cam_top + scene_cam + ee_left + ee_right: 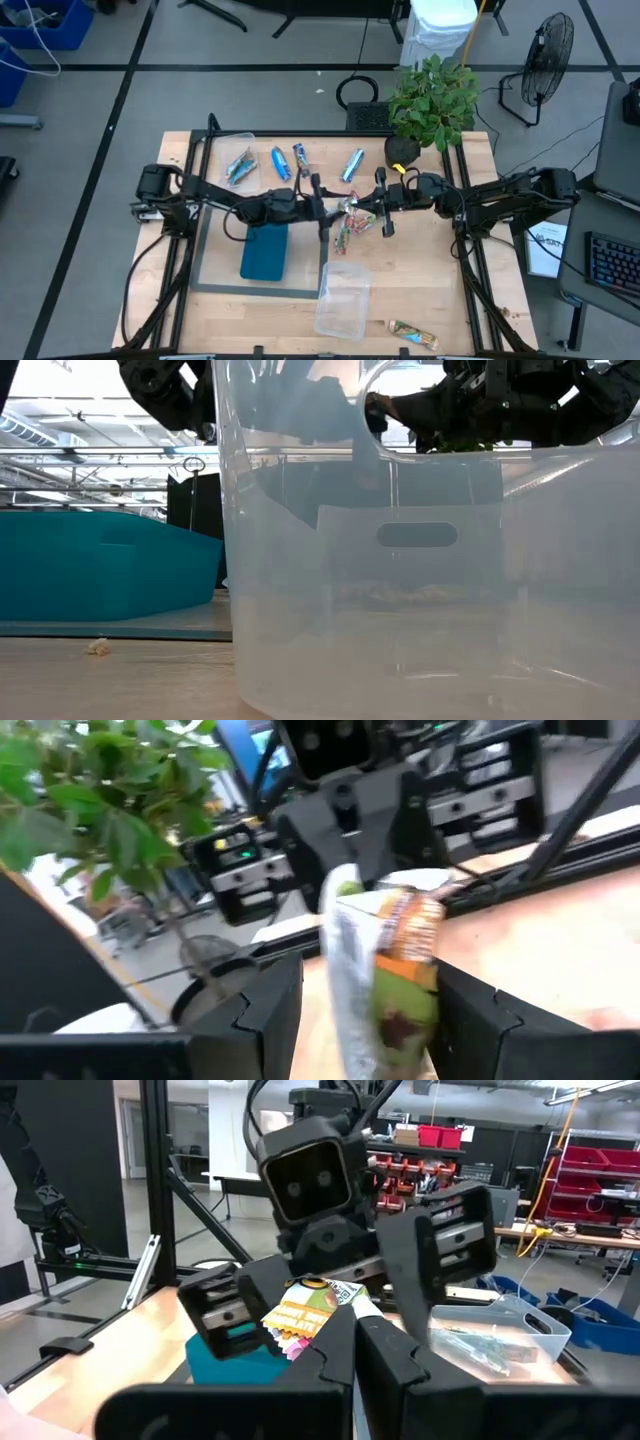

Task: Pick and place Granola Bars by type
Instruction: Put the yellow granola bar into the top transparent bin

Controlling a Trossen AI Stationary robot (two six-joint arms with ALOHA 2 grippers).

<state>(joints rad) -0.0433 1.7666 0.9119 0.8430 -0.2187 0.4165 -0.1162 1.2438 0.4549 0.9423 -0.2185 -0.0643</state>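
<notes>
Right wrist view shows the multicoloured granola bar [305,1312] mid-air above the table centre, pinched in the closed right gripper [352,1342] between the left gripper's [335,1295] spread fingers, which should close squarely before the right lets go.

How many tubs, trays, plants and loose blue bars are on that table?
Clear tubs: 2
Teal tray: 1
Plant: 1
Loose blue bars: 3
Total: 7
</notes>
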